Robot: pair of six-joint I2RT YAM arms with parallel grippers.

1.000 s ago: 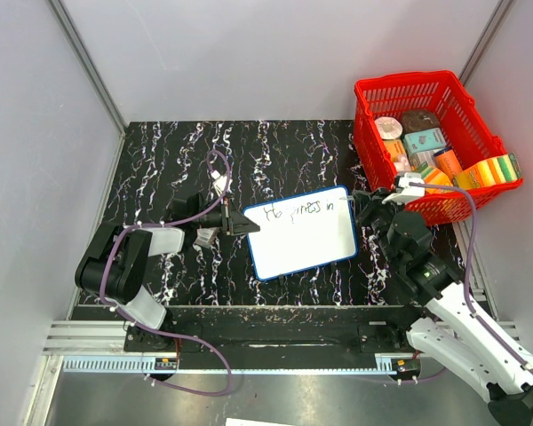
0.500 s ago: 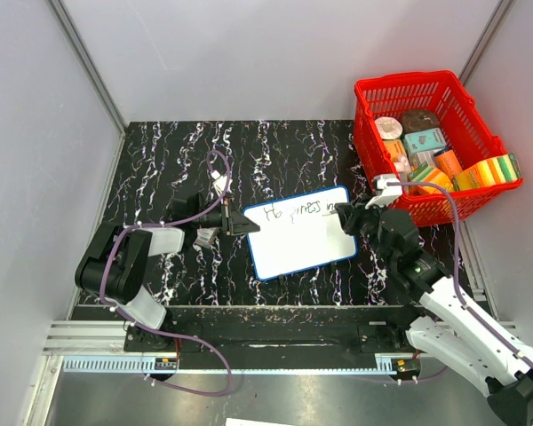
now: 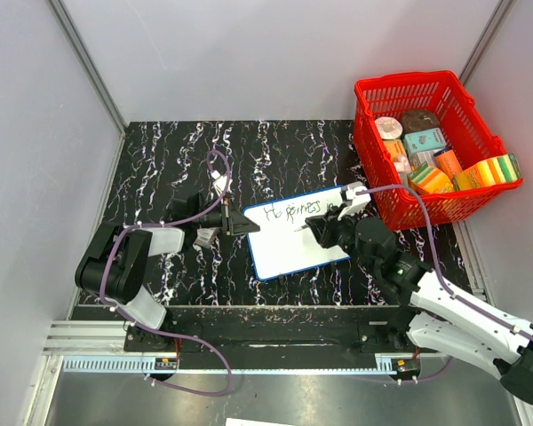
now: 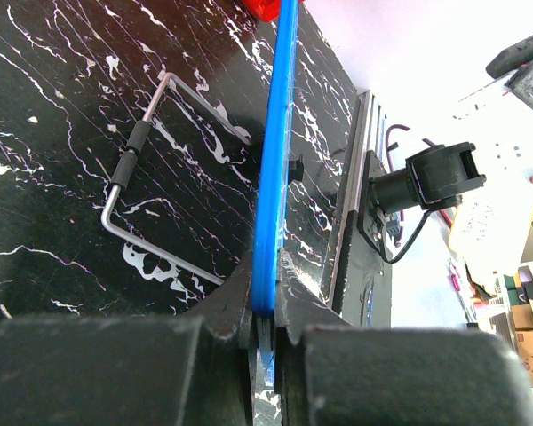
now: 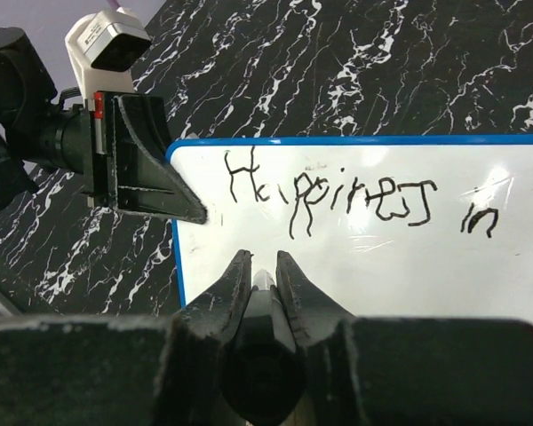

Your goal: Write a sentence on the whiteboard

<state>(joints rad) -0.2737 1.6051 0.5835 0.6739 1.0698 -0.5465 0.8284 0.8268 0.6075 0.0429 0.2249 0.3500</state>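
surface: black marble table (image 3: 160,160) | whiteboard (image 3: 284,247) long axis left-right, right end farther

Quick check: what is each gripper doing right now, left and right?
Left gripper: closed, clamping the blue rim of the small white rectangular whiteboard.
Right gripper: closed, holding a white marker pen.

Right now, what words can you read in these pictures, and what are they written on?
"Happiness in": the handwritten sentence on the whiteboard.
Labels on the packages in the red basket: too small to read.
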